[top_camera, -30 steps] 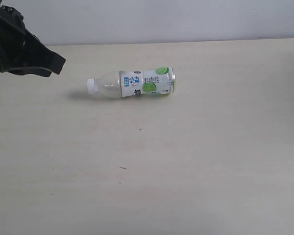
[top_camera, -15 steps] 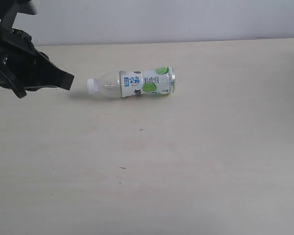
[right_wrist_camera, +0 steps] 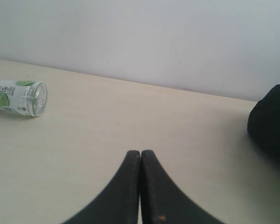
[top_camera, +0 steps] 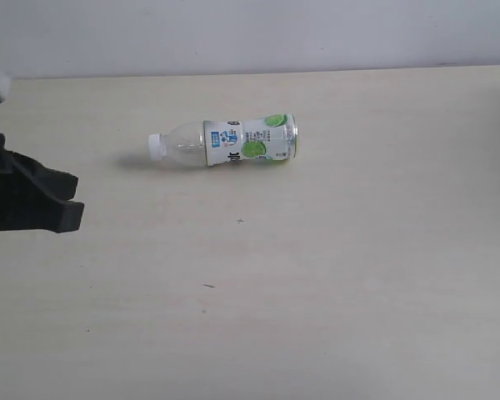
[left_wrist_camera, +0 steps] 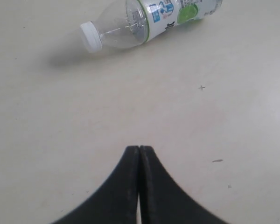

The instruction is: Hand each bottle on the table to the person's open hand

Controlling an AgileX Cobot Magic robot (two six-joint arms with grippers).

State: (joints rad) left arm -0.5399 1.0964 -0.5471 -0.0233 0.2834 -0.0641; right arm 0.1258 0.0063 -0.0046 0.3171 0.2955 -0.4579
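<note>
One white-capped bottle with a white-and-green lime label lies on its side on the pale beige table, cap pointing left. The left wrist view shows the bottle beyond my left gripper, which is shut and empty, well apart from it. In the exterior view my left gripper sits at the left edge, below and left of the cap. My right gripper is shut and empty; the bottle's base shows far off in its view. The other bottles and the person's hand are out of view.
A pale wall runs behind the table's far edge. A dark rounded shape sits at the side of the right wrist view. A few tiny dark specks mark the tabletop.
My left arm has come down along the left edge of the exterior view and drawn back leftward, away from the bottle's cap. The bottle has not moved.
</note>
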